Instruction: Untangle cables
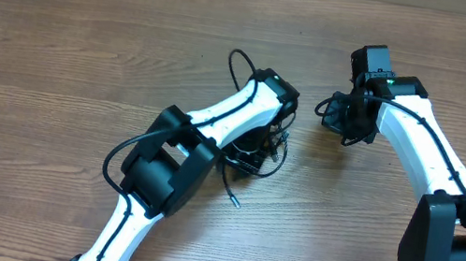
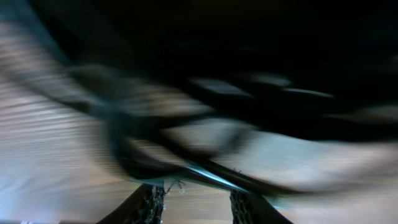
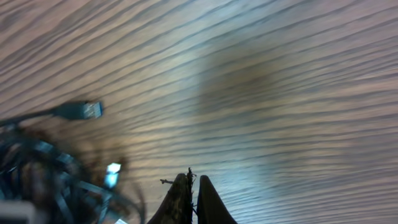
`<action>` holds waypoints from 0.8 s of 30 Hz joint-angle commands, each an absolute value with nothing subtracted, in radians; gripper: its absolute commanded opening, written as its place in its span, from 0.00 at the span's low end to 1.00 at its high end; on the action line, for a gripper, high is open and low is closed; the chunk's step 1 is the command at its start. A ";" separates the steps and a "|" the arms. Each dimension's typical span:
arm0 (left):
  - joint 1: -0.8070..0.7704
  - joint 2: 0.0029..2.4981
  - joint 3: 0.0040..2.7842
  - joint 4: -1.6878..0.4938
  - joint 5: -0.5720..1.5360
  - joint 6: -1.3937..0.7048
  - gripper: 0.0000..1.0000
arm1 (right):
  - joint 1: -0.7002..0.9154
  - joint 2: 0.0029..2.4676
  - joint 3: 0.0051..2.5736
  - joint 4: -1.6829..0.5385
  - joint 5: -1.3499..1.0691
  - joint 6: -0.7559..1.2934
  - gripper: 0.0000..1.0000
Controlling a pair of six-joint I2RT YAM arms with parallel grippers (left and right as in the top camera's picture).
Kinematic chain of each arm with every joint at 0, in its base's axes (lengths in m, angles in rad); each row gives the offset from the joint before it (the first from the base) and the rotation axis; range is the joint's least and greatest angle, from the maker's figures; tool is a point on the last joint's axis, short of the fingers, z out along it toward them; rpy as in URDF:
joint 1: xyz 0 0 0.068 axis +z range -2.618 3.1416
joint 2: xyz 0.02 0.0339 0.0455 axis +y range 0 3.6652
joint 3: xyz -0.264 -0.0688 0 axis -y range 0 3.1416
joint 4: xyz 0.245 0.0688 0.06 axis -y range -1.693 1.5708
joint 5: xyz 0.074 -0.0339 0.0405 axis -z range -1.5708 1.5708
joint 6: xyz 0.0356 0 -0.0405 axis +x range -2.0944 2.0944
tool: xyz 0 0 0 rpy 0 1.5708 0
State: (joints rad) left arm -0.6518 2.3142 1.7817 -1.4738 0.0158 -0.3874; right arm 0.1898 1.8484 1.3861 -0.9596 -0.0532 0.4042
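The cables [image 1: 252, 157] lie in a black tangle on the wooden table [image 1: 87, 40], partly under my left arm. A loose plug end [image 1: 233, 201] trails toward the front. My left gripper [image 1: 271, 139] hangs over the tangle. In the blurred left wrist view its fingers [image 2: 146, 205] stand apart with bare wood between them, and cable strands [image 2: 205, 171] cross just beyond the tips. My right gripper [image 1: 331, 112] is shut and empty, to the right of the tangle. Its wrist view shows the gripper [image 3: 194, 183], a plug [image 3: 84, 111] and the tangle [image 3: 43, 180].
Nothing else lies on the table. Bare wood [image 1: 418, 48] surrounds both arms. The right arm's base [image 1: 445, 251] stands at the front right, and the left arm's elbow [image 1: 166, 162] at the front centre.
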 commanded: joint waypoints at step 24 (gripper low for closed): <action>-0.327 2.238 1.798 -1.281 0.112 -0.185 0.25 | 0.444 1.843 1.373 -0.731 -0.290 0.349 0.10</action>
